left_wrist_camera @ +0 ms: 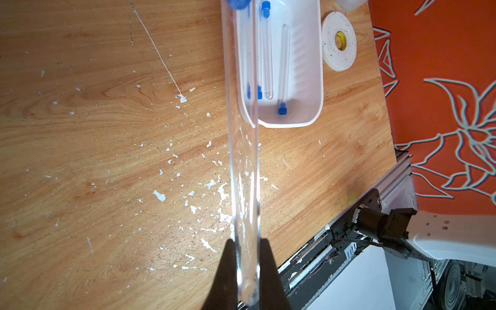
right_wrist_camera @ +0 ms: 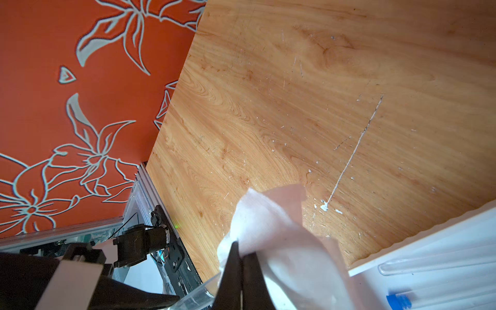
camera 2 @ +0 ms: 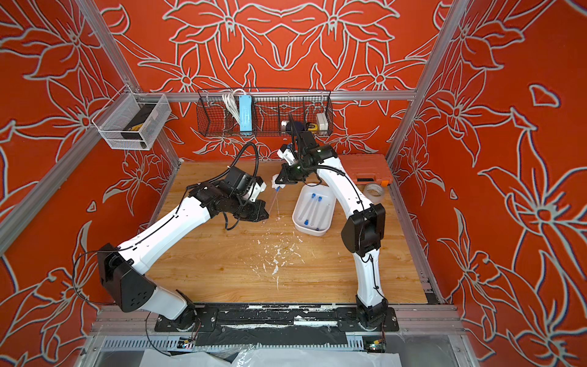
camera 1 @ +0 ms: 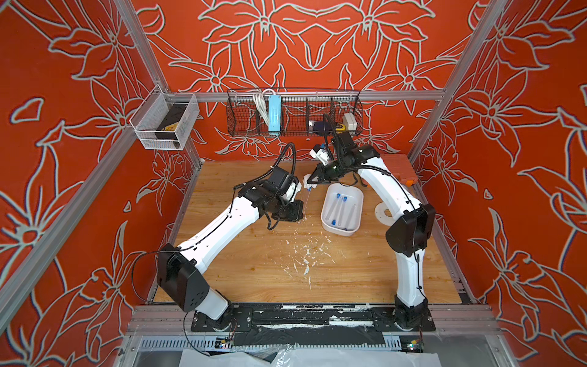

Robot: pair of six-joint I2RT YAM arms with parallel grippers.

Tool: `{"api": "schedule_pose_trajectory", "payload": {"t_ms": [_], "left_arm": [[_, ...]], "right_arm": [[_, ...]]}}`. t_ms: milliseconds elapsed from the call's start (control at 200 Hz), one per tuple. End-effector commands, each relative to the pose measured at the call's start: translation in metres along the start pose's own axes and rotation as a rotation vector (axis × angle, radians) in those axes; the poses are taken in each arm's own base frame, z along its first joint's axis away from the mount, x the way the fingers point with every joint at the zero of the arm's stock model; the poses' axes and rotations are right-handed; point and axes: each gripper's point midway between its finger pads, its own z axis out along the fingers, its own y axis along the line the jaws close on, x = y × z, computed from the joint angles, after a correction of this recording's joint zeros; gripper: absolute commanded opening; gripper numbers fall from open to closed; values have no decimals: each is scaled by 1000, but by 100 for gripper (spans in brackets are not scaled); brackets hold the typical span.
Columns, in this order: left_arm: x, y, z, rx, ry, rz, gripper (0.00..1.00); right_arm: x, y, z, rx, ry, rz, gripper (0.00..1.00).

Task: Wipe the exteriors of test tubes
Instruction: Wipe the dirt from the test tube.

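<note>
My left gripper (left_wrist_camera: 248, 268) is shut on the rounded bottom end of a clear test tube (left_wrist_camera: 244, 161), which stands tilted above the table in both top views (camera 1: 305, 201) (camera 2: 273, 201). Its blue cap (camera 1: 309, 189) is at the upper end. My right gripper (right_wrist_camera: 243, 257) is shut on a crumpled white tissue (right_wrist_camera: 273, 228) that lies against the tube by the cap end (camera 1: 306, 180). Several more capped test tubes (camera 1: 340, 209) (left_wrist_camera: 267, 53) lie in the white tray (camera 1: 327, 227) (left_wrist_camera: 319, 67) to the right of the grippers.
A roll of white tape (camera 1: 386, 213) (left_wrist_camera: 339, 40) lies right of the tray, and an orange tool case (camera 1: 401, 168) sits at the back right. A black wire basket (camera 1: 293, 112) hangs on the back wall. White flecks (camera 1: 305, 254) litter the wooden table.
</note>
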Motion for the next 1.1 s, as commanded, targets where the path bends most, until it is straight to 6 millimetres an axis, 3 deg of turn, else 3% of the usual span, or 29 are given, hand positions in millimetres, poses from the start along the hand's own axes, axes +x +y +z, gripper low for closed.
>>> {"api": "schedule_pose_trajectory", "payload": {"t_ms": [0,180,505,741,1096], "left_arm": [[3,-4,-3,14,5,24,0],[1,-5,-3,20,-2,23,0],[-17,-25,-7,110,-50,3,0],[-25,-32,-2,152,-63,-11,0],[-40,-26,1,140,-90,-36,0]], "right_arm": [[-11,9,-23,-23,-62,-6,0],[-12,-2,-36,-36,-110,42,0],[14,-3,-23,-91,-97,90,0],[25,15,-14,-123,-79,58,0],[49,40,-15,-171,-90,30,0]]}}
